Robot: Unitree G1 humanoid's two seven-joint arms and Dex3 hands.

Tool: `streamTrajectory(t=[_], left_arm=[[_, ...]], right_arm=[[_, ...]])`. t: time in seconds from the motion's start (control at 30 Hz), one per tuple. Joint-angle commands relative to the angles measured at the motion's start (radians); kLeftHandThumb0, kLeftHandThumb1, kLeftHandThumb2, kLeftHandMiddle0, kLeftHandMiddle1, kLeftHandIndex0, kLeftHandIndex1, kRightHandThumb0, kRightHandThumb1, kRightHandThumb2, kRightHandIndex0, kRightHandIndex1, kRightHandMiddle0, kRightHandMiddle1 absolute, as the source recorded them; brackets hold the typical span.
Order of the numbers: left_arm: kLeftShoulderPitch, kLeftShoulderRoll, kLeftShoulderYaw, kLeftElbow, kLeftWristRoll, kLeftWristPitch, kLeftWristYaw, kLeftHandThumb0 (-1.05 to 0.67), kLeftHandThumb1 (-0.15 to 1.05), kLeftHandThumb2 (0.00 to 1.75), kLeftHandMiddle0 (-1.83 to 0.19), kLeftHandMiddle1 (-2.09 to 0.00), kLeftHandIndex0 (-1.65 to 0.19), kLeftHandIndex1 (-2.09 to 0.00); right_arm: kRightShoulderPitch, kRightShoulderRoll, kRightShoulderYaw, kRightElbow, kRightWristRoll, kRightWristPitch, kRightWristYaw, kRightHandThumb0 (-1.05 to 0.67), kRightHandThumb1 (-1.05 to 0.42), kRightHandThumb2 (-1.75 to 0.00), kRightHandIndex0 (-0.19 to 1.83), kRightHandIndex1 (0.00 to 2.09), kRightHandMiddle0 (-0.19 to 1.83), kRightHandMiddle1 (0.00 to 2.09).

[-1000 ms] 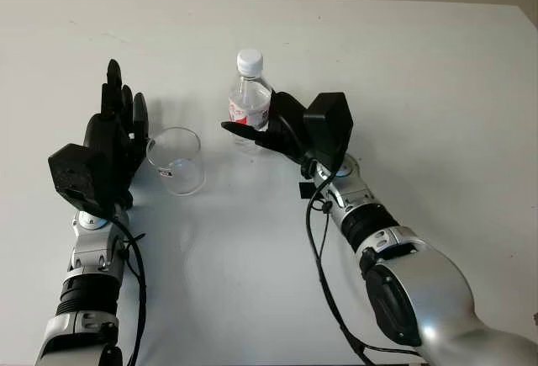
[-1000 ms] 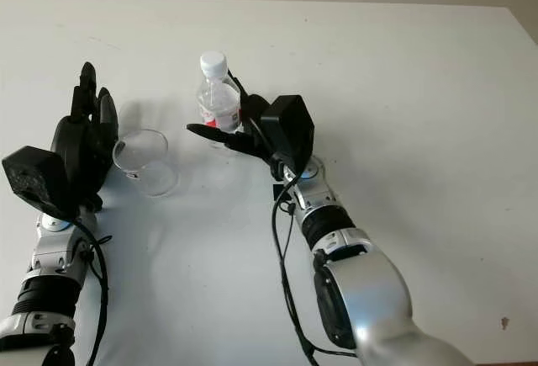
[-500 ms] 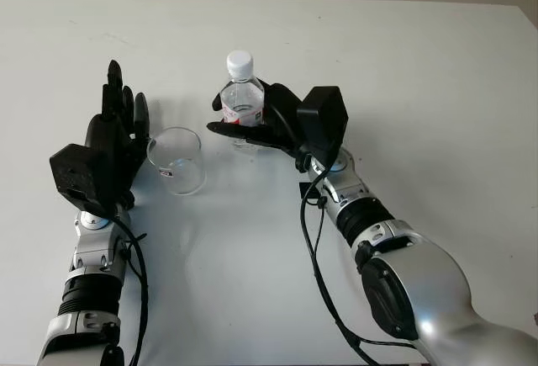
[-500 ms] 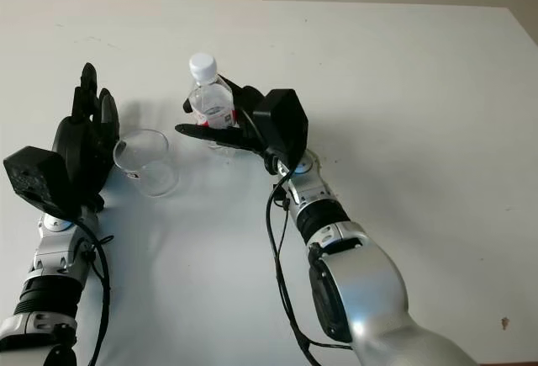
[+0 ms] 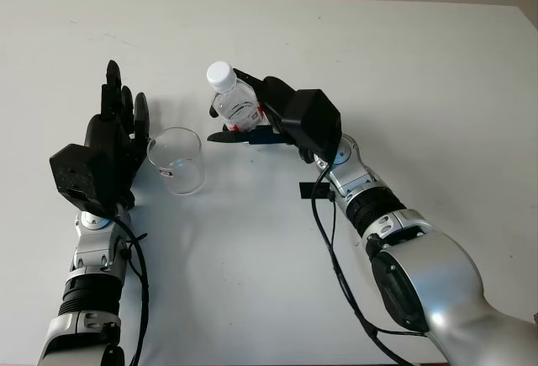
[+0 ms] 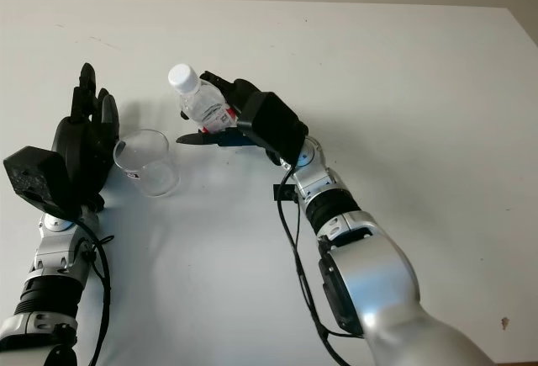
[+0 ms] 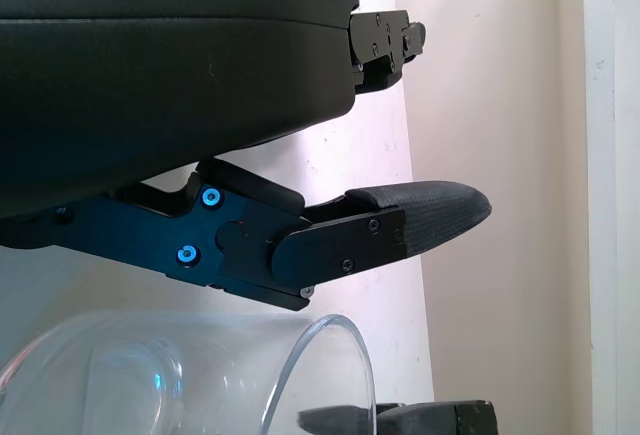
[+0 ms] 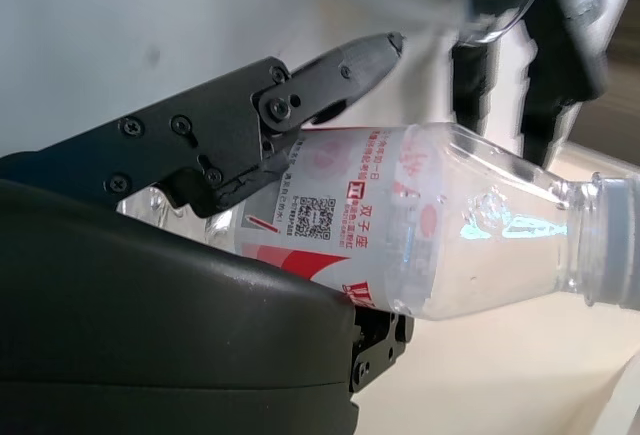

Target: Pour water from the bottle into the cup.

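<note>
Currently we have the right hand (image 5: 267,120) wrapped around the bottle (image 5: 238,107), lifted off the white table (image 5: 420,80) and tilted so its white cap (image 5: 219,73) leans toward the cup (image 5: 177,160), cap on. We see the cup upright on the table just left of the bottle, with the left hand (image 5: 108,143) open, close beside the cup's far-left side, not gripping it.

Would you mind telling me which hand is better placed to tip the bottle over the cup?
Right: the right hand grips the bottle, leaning cupward; the open left hand stands beside the cup.
</note>
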Motion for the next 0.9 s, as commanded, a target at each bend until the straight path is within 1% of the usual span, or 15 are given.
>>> streamTrajectory(t=[0.0,0.07,0.17,0.2,0.23,0.3,0.37,0.67,0.8,0.87], left_arm=[[-0.012,0.006,0.008,-0.017,-0.002,-0.007,0.006,-0.72,1.05,0.64,0.09,-0.06,0.12,-0.06],[-0.014,0.007,0.01,-0.014,0.002,-0.008,0.013,-0.71,1.05,0.66,0.07,-0.06,0.11,-0.06],[-0.017,0.007,0.011,-0.008,-0.002,-0.013,0.01,-0.72,1.05,0.67,0.07,-0.06,0.1,-0.06],[-0.017,0.006,0.011,-0.007,-0.003,-0.013,0.007,-0.72,1.05,0.67,0.07,-0.06,0.1,-0.06],[-0.018,0.006,0.011,-0.008,-0.004,-0.012,0.006,-0.72,1.05,0.67,0.08,-0.05,0.11,-0.06],[-0.019,0.003,0.01,-0.009,-0.002,-0.011,0.01,-0.72,1.05,0.67,0.08,-0.05,0.11,-0.06],[-0.021,-0.003,0.011,-0.008,-0.006,-0.013,0.013,-0.72,1.05,0.67,0.07,-0.06,0.1,-0.06],[-0.018,-0.008,0.009,-0.004,-0.001,-0.018,0.019,-0.7,1.05,0.67,0.07,-0.05,0.1,-0.05],[-0.017,-0.01,0.008,0.0,0.003,-0.026,0.024,-0.7,1.05,0.67,0.07,-0.05,0.1,-0.06],[-0.018,-0.012,0.007,-0.001,0.003,-0.025,0.026,-0.7,1.05,0.67,0.07,-0.05,0.1,-0.05]], right_arm=[[-0.052,-0.037,0.029,-0.009,-0.05,-0.029,-0.081,-0.17,-1.05,-0.13,0.91,2.09,0.78,2.09],[-0.09,-0.059,0.063,-0.005,-0.108,-0.034,-0.167,-0.14,-1.05,-0.14,0.88,2.09,0.7,2.09],[-0.154,-0.088,0.133,0.002,-0.22,-0.001,-0.312,-0.14,-1.04,-0.16,0.88,2.09,0.67,2.09],[-0.174,-0.094,0.152,0.007,-0.248,0.014,-0.341,-0.14,-1.05,-0.15,0.88,2.09,0.66,2.09],[-0.195,-0.098,0.168,0.013,-0.269,0.032,-0.359,-0.14,-1.05,-0.15,0.88,2.09,0.59,2.09],[-0.229,-0.104,0.202,0.025,-0.315,0.055,-0.4,-0.16,-1.04,-0.15,0.87,2.09,0.5,2.09],[-0.255,-0.107,0.235,0.036,-0.354,0.069,-0.441,-0.16,-1.03,-0.14,0.87,2.09,0.47,2.09],[-0.307,-0.102,0.346,0.069,-0.458,0.07,-0.53,-0.16,-1.04,-0.11,0.9,2.09,0.39,2.09],[-0.313,-0.091,0.376,0.071,-0.48,0.06,-0.542,-0.19,-1.05,-0.2,0.93,2.09,0.38,2.09],[-0.317,-0.092,0.397,0.07,-0.499,0.055,-0.566,-0.2,-1.04,-0.2,0.94,2.09,0.37,2.09]])
